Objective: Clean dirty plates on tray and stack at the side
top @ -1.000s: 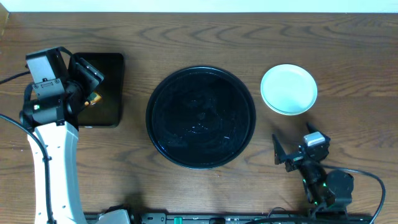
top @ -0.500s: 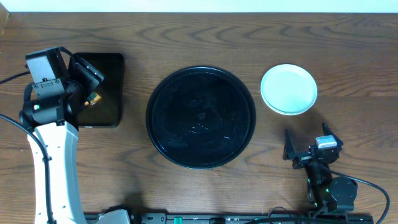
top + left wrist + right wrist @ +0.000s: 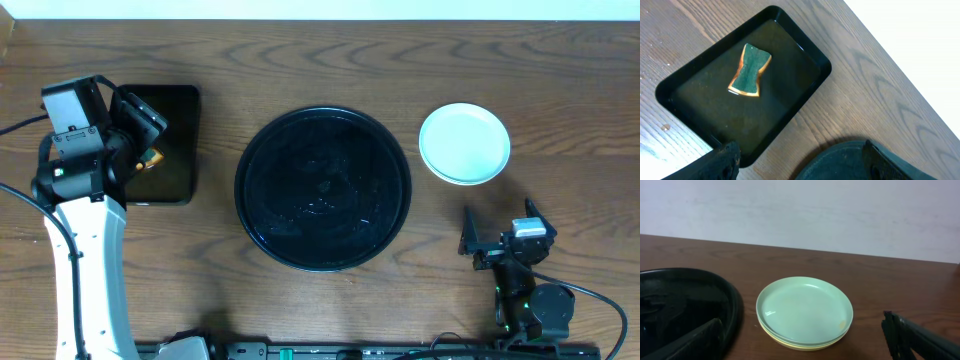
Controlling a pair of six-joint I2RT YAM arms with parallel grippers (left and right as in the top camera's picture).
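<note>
Table (image 3: 300, 60): brown wood grain; it carries everything below.
Left arm (image 3: 85, 250): white link rising from the near edge by the table's left edge, with a black wrist above it.
Left pincer (image 3: 800, 149): fingers wide apart and holding nothing; it hangs over the left part of the rectangular tray.
Rectangular tray (image 3: 175, 170): small, black and glossy; it sits toward the table's left edge, well apart from the round tray.
Sponge (image 3: 750, 70): green with an orange-brown rim and a pinched waist; it lies flat inside the rectangular tray, touching none of its walls.
Round tray (image 3: 322, 188): large, black and glossy with a raised rim; it sits at the middle of the table, its floor streaked with reflections and no plate on it.
Plates (image 3: 804, 311): stacked on the bare table just beside the round tray's rim, on the side toward the table's right edge, without touching it. The top plate is pale mint-blue and looks clean, and a pale yellow rim shows at the bottom of the stack.
Right pincer (image 3: 500, 226): fingers spread fully and empty; it is raised well above the table, on the near side of the stack and apart from it, facing the plates.
</note>
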